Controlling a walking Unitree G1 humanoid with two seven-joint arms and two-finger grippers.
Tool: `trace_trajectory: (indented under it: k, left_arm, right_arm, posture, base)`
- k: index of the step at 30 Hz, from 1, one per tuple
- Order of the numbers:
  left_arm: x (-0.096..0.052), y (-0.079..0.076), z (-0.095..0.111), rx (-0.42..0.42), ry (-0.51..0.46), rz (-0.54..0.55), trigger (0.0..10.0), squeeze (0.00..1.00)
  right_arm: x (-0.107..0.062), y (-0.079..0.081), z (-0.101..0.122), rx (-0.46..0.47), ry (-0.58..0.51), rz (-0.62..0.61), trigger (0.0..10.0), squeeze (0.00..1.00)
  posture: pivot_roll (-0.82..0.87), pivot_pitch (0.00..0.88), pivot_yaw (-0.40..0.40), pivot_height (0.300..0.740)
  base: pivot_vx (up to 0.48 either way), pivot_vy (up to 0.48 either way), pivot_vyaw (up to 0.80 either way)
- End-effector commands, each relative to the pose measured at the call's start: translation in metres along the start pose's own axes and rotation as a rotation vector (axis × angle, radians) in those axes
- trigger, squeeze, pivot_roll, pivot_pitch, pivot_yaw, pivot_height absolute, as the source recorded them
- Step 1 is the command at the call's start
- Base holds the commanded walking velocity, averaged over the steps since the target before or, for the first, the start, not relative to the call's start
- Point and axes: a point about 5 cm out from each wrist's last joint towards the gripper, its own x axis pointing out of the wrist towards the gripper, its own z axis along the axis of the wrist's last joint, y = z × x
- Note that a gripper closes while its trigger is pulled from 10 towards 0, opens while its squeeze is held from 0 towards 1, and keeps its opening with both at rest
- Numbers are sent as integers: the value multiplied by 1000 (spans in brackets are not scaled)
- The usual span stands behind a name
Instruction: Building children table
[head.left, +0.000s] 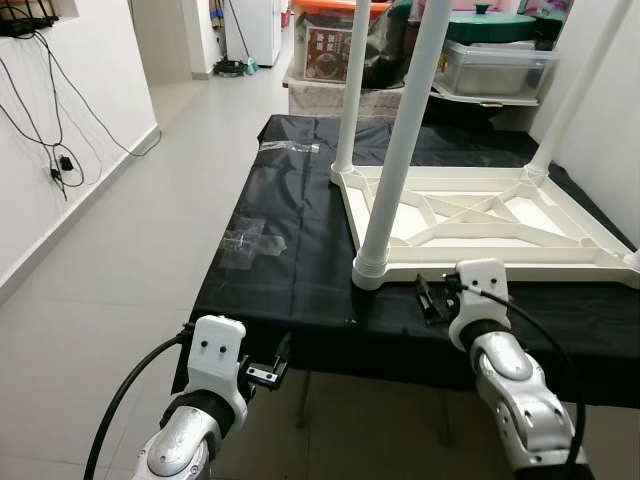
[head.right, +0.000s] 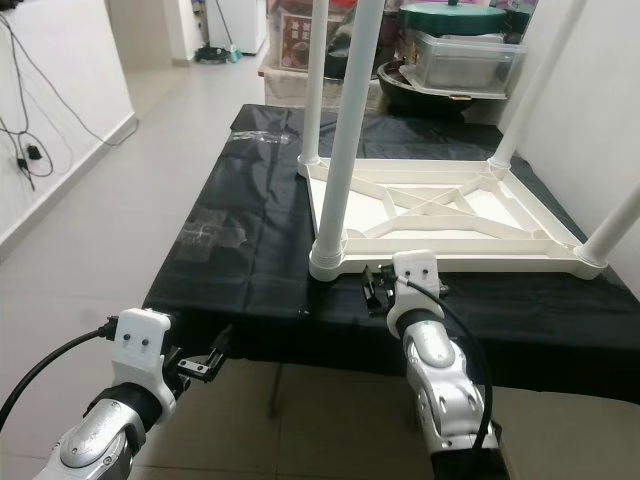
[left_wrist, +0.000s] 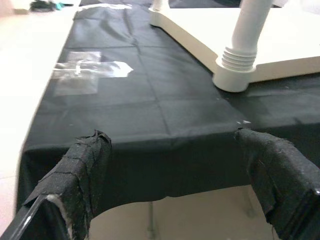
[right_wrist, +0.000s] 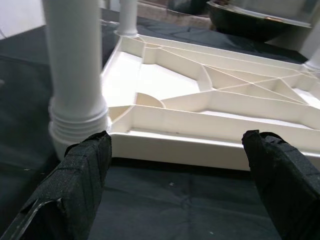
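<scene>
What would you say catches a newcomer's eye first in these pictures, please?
Most striking is the white children's table lying upside down on the black-covered workbench, its legs pointing up, the nearest leg at the front corner. The right pincer hovers open just before that edge, while the left pincer hovers open in front of the bench's front edge.

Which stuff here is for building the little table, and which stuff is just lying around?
For the job:
- white tabletop, upside down on the black cloth
- near leg, standing in its corner
- far leg
- right pincer, open, by the tabletop's edge
- left pincer, open, before the cloth's edge

Just lying about:
- clear tape on the cloth
- wall cables
- storage boxes behind
</scene>
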Motion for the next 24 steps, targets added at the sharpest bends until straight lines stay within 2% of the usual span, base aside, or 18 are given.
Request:
trace_trajectory:
  k: [1, 5, 7, 12, 15, 18, 24]
  left_arm:
    - [-1, 0, -1, 0, 2, 14, 10000, 0]
    - [-1, 4, -2, -4, 7, 29, 10000, 0]
    - [-2, 8, -3, 2, 15, 42, 10000, 0]
    - [-2, 10, -3, -15, 11, 62, 10000, 0]
    - [-1, 13, -5, -46, 25, 99, 10000, 0]
    - [-1, 14, -6, -41, 31, 108, 10000, 0]
    - [-3, 13, -8, -32, 48, 95, 10000, 0]
  right_arm:
    - [2, 3, 0, 2, -6, 10, 10000, 0]
    - [1, 9, 1, 11, -9, 24, 10000, 0]
    - [1, 17, 0, 26, -9, 43, 10000, 0]
    - [3, 20, 1, 30, -20, 51, 10000, 0]
    - [5, 19, 2, 29, -24, 51, 10000, 0]
    - [8, 15, 5, 25, -34, 40, 10000, 0]
    - [21, -7, 9, 8, -37, -28, 10000, 0]
  posture:
    - [105, 90, -81, 740]
    - [107, 89, -83, 740]
    - [110, 88, -84, 740]
    - [111, 86, -87, 740]
    - [109, 86, -87, 740]
    - [109, 88, -88, 740]
    - [112, 94, -91, 740]
  base:
    - [296, -375, 0]
    - [292, -378, 0]
    - [296, -373, 0]
    - [297, -374, 0]
    - [0, 0, 0]
    - [0, 0, 0]
    - [0, 0, 0]
